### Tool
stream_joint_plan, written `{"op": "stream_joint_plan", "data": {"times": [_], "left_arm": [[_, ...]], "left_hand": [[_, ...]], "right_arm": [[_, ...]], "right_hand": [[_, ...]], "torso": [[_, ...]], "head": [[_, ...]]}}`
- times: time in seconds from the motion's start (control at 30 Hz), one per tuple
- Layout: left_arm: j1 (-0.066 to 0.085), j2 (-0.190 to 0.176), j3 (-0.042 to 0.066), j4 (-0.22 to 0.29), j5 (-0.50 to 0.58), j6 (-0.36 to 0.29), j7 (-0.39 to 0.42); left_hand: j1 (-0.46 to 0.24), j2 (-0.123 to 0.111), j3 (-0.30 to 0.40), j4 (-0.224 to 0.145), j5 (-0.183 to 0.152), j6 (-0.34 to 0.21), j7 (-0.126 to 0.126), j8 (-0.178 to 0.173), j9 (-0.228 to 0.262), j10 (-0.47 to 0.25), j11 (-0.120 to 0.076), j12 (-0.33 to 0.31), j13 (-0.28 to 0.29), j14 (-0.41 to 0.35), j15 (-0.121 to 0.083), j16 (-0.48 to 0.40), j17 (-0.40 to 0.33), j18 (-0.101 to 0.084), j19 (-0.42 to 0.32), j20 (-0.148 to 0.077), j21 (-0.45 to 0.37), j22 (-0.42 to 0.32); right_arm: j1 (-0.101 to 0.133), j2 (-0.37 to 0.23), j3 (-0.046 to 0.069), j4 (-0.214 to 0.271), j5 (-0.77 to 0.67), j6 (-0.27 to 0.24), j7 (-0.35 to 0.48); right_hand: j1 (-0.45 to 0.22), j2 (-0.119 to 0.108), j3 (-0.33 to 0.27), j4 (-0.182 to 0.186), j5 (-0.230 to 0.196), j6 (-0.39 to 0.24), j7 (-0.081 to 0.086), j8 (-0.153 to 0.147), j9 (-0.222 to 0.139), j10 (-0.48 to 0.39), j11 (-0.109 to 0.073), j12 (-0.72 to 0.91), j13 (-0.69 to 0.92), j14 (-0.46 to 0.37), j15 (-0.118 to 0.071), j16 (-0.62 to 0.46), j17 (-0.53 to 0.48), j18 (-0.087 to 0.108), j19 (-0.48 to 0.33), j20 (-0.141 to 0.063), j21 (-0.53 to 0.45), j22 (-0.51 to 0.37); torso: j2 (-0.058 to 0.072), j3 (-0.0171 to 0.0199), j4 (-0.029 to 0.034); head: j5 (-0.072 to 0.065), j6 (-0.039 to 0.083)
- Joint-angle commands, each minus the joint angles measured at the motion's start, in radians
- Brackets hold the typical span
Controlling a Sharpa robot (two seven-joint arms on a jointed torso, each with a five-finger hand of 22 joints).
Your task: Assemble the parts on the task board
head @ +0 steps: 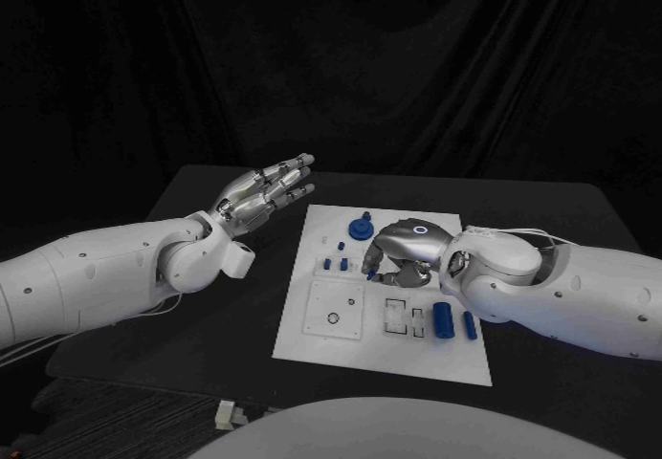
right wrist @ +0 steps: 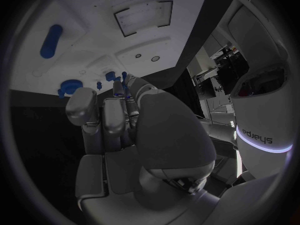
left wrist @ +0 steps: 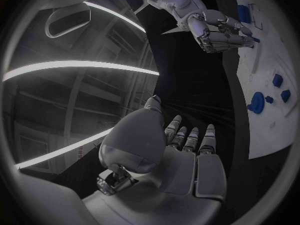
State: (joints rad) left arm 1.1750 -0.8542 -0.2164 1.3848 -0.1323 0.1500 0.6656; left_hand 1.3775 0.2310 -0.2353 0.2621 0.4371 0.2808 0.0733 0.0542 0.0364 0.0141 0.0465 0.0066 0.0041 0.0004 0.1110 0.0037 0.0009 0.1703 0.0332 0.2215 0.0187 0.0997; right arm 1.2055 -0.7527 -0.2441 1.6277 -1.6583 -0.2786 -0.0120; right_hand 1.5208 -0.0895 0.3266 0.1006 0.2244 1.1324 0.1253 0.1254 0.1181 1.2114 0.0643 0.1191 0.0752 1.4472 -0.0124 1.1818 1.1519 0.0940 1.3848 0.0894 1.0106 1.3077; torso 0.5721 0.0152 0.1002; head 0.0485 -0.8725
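The white task board [head: 400, 354] lies in the middle of the black table. My right hand [head: 403, 251] hovers low over its middle with the fingers curled down. Its fingertips pinch a small blue part [right wrist: 119, 88], whose blue also peeks out at the fingertips [left wrist: 255, 39] in the left wrist view. A round blue part [head: 362, 228] stands at the board's far edge, with small blue parts [head: 336, 263] beside it. Two blue cylinders [head: 443, 320] lie near the right side. My left hand [head: 262, 196] is raised off the board's left, fingers straight and apart, holding nothing.
Rectangular recesses [head: 397, 316] and a square plate with holes [head: 334, 314] mark the board's near half. Black table [head: 207, 316] surrounds the board. Small white objects [head: 228, 414] lie at the table's near edge.
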Motion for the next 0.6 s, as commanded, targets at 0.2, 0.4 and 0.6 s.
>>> {"op": "stream_joint_plan", "data": {"times": [0.2, 0.4, 0.6], "left_arm": [[-0.006, 0.007, 0.001, -0.001, 0.008, 0.013, 0.006], [-0.007, 0.011, 0.001, -0.002, 0.008, 0.013, 0.005], [-0.008, 0.014, 0.001, -0.005, 0.008, 0.014, 0.004]], "left_hand": [[0.003, 0.012, 0.004, 0.006, 0.003, 0.0, 0.01, 0.004, 0.001, 0.0, 0.008, -0.002, 0.001, 0.0, 0.001, -0.004, -0.001, 0.009, -0.001, 0.005, 0.003, -0.001], [0.003, 0.014, 0.005, 0.006, 0.003, 0.001, 0.01, 0.004, 0.001, 0.0, 0.008, -0.002, 0.001, 0.0, 0.001, -0.004, -0.001, 0.009, -0.001, 0.005, 0.003, -0.002], [0.005, 0.016, 0.006, 0.005, 0.005, 0.003, 0.011, 0.005, 0.002, 0.0, 0.009, -0.002, 0.0, 0.0, 0.001, -0.004, -0.001, 0.009, -0.002, 0.005, 0.003, -0.002]], "right_arm": [[-0.029, 0.06, 0.001, -0.037, -0.064, 0.045, -0.028], [-0.041, 0.085, 0.001, -0.055, -0.07, 0.052, -0.034], [-0.049, 0.095, 0.001, -0.063, -0.071, 0.06, -0.039]], "right_hand": [[-0.009, -0.008, -0.001, 0.003, 0.006, 0.006, 0.0, -0.005, 0.0, 0.004, 0.003, -0.006, -0.002, 0.007, 0.001, 0.003, -0.002, 0.004, 0.007, 0.002, 0.001, 0.134], [-0.01, -0.009, -0.002, 0.003, 0.006, 0.007, 0.0, -0.005, 0.0, 0.006, 0.002, -0.006, -0.002, 0.007, 0.0, 0.001, -0.003, 0.004, 0.006, 0.002, -0.003, 0.133], [-0.011, -0.01, -0.002, 0.003, 0.006, 0.006, 0.0, -0.006, 0.0, 0.007, 0.002, -0.006, -0.002, 0.007, 0.0, 0.001, -0.004, 0.004, 0.006, 0.002, -0.003, 0.133]], "torso": [[-0.001, 0.0002, -0.0012], [-0.003, -0.0008, -0.0028], [-0.003, -0.0008, -0.0029]], "head": [[0.006, 0.0], [0.012, 0.0], [0.013, 0.0]]}}
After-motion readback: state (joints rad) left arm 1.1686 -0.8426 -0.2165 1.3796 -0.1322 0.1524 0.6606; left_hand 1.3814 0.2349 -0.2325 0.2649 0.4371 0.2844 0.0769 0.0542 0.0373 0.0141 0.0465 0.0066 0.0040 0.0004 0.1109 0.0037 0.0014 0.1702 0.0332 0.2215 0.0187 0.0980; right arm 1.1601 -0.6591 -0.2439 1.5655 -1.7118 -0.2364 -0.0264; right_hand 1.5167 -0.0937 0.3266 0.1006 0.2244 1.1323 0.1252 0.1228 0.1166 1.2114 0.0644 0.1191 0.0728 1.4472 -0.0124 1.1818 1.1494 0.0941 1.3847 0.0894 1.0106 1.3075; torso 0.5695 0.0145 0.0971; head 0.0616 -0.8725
